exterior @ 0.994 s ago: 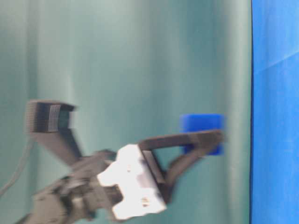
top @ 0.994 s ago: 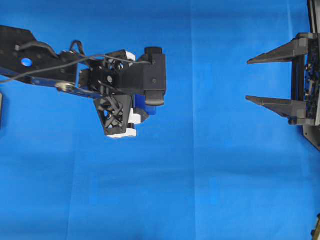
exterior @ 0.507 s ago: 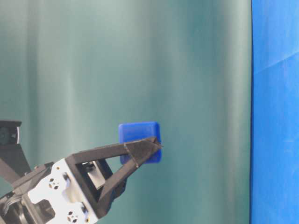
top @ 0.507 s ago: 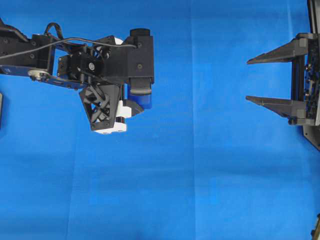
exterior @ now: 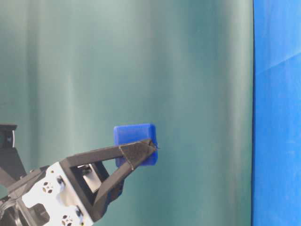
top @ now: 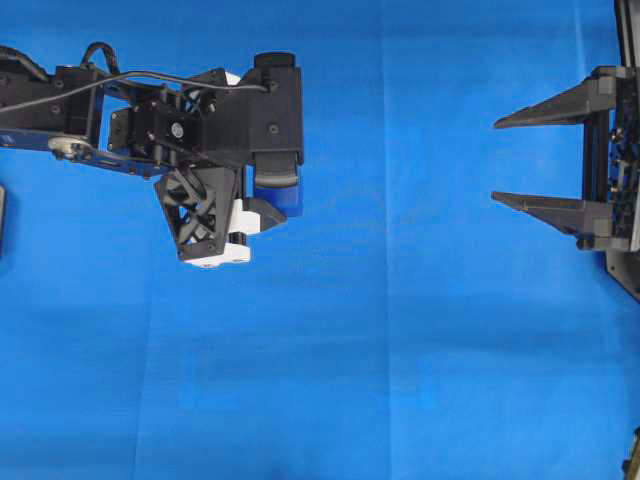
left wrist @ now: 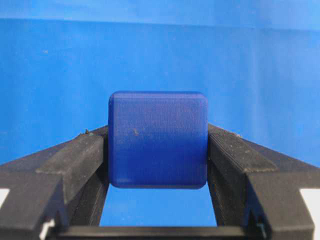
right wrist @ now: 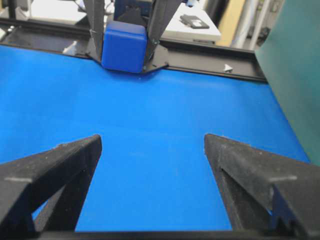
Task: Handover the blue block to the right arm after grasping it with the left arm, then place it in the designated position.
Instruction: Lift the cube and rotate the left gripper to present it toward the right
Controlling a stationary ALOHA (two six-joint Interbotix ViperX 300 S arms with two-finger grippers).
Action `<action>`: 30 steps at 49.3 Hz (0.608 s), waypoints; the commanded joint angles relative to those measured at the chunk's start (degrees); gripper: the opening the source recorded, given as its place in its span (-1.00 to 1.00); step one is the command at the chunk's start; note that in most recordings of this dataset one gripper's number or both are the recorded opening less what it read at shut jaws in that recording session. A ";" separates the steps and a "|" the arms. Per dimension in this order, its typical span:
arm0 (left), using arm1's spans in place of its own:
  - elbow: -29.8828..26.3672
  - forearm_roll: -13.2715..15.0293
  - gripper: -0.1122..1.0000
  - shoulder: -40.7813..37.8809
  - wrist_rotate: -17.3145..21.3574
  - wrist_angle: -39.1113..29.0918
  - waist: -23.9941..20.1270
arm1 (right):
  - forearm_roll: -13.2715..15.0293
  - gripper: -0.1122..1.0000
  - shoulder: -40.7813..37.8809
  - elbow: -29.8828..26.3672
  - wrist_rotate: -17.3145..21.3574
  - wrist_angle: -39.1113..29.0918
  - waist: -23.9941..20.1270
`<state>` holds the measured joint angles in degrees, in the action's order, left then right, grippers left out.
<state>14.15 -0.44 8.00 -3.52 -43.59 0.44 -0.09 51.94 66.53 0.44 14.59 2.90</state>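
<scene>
The blue block [left wrist: 158, 139], a small dark-blue cube, is pinched between the two black fingers [left wrist: 80, 155] of my left gripper [left wrist: 158, 145]. In the overhead view that gripper [top: 265, 210], with white pieces on its frame, hangs at the upper left, and only a corner of the block [top: 290, 200] shows under it. The table-level view shows the block [exterior: 134, 134] held well off the blue cloth. My all-black right gripper [top: 496, 160] stands open at the right edge, pointing left, nothing between its fingers. In its wrist view the block [right wrist: 124, 46] is far ahead.
Blue cloth [top: 400, 350] covers the table. A black rail [right wrist: 200, 55] borders its far side in the right wrist view, with a teal backdrop [exterior: 141, 47] beyond. A dark object [top: 2, 220] pokes in at the overhead view's left edge.
My left gripper has carried the block left and slightly up in the overhead view, and farther from the cloth in the table-level view. The right gripper has not moved.
</scene>
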 commanded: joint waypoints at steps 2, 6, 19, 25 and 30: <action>-0.97 -0.09 0.08 3.87 0.00 0.35 0.09 | -0.09 0.96 -0.26 -1.76 0.00 0.26 0.09; -0.97 -0.18 0.08 3.87 0.00 0.35 0.18 | -0.09 0.96 -0.26 -1.76 0.00 0.26 0.09; -0.88 -0.18 0.08 3.87 0.00 0.35 0.09 | -0.09 0.96 -0.26 -2.02 0.00 0.26 0.09; -0.53 -0.18 0.08 3.96 0.00 0.88 0.09 | -0.09 0.96 -0.26 -2.02 0.09 0.26 0.09; 0.18 -0.09 0.08 4.31 0.00 1.85 0.09 | -0.09 0.96 -0.26 -2.02 0.00 0.26 0.09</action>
<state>14.59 -0.53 8.09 -3.52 -42.80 0.44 0.00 51.94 66.09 0.44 14.59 2.90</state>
